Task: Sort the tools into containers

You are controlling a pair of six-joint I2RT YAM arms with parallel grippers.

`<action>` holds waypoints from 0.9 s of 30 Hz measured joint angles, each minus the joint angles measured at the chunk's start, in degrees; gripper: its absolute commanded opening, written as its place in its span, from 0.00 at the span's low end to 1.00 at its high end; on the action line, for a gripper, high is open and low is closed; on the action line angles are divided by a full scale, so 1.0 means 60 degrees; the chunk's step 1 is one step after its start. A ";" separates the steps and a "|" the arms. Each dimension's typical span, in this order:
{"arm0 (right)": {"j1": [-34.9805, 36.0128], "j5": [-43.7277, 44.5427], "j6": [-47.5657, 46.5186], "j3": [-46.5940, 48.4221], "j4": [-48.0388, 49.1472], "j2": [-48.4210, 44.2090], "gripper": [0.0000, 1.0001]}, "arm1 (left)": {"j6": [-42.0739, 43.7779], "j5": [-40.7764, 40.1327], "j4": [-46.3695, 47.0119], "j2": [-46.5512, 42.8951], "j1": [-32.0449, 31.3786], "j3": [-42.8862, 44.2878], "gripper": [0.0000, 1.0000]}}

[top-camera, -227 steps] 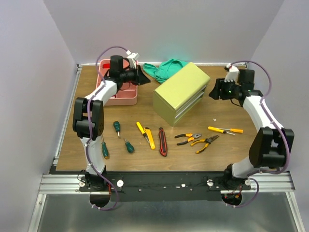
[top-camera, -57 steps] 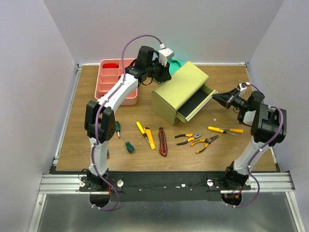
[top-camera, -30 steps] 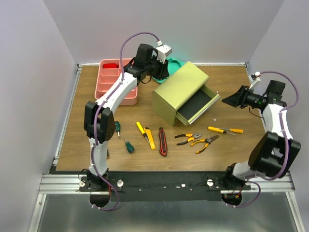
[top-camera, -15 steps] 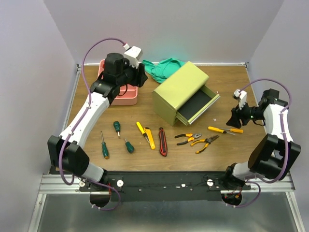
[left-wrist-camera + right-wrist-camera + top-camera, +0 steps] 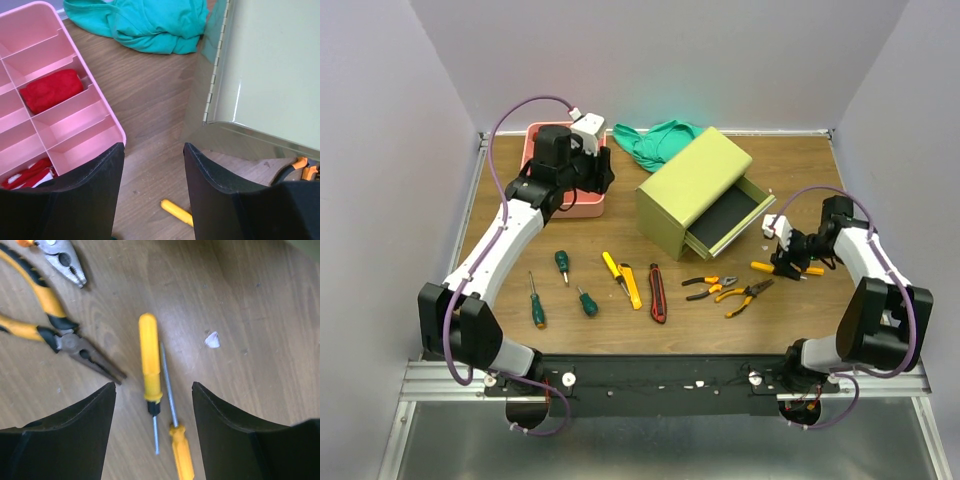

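Note:
The olive-green chest (image 5: 695,190) stands mid-table with one drawer (image 5: 735,222) pulled open. The pink tray (image 5: 582,205) is at the back left, under my left gripper (image 5: 588,178), which is open and empty above the tray's corner (image 5: 75,125). My right gripper (image 5: 782,258) is open and empty just above two yellow and orange screwdrivers (image 5: 150,360) (image 5: 182,450). Two pliers (image 5: 725,290) lie left of them, also showing in the right wrist view (image 5: 55,315). Green-handled screwdrivers (image 5: 560,262), a yellow knife (image 5: 630,285) and a red-black knife (image 5: 657,293) lie at the front.
A green cloth (image 5: 660,140) is bunched at the back, also in the left wrist view (image 5: 145,22). Red items (image 5: 50,90) lie in the tray's compartments. A small white scrap (image 5: 212,340) lies on the wood. Walls close in on three sides.
The right gripper pulled the chest drawer open, then swung down and toward the front to hover over the yellow screwdrivers. The left arm left the chest's back and moved to the pink tray.

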 measured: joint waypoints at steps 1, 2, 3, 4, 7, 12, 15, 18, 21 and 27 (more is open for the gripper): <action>0.0113 0.0051 0.0055 -0.0069 0.0171 0.0007 0.69 | 0.0004 -0.0004 0.0007 0.0000 0.0066 -0.0007 0.61; 0.0215 0.0087 0.0109 -0.0149 0.0412 0.0007 0.69 | 0.0000 -0.0004 0.0004 0.0000 0.0131 -0.0018 0.61; 0.0277 0.0138 0.0186 -0.0204 0.0605 0.0011 0.69 | 0.0000 -0.0004 0.0018 0.0000 0.0204 -0.0029 0.61; 0.0299 0.0160 0.0219 -0.0222 0.0707 0.0018 0.69 | 0.0000 -0.0007 0.0047 0.0000 0.0277 -0.0058 0.61; 0.0372 0.0237 0.0295 -0.0255 0.1111 0.0189 0.68 | 0.0000 -0.0011 0.0047 0.0000 0.0484 -0.0186 0.61; 0.0557 0.0328 0.0328 -0.0259 0.1512 0.0739 0.68 | 0.0022 -0.0044 0.0040 0.0000 0.0667 -0.0390 0.61; 0.0696 0.0335 0.0328 -0.0259 0.1603 0.0918 0.66 | 0.0040 -0.0135 0.0036 0.0000 0.0703 -0.0492 0.61; 0.0896 0.0379 0.0331 -0.0259 0.1745 0.1115 0.64 | 0.0044 -0.0259 0.0029 0.0000 0.0718 -0.0546 0.61; 0.1045 0.0466 0.0364 -0.0259 0.1840 0.1330 0.64 | 0.0055 -0.0339 0.0036 0.0000 0.0750 -0.0546 0.61; 0.1279 0.0933 0.0237 -0.0277 0.1902 0.1519 0.47 | 0.0080 -0.0401 0.0040 0.0000 0.0831 -0.0546 0.61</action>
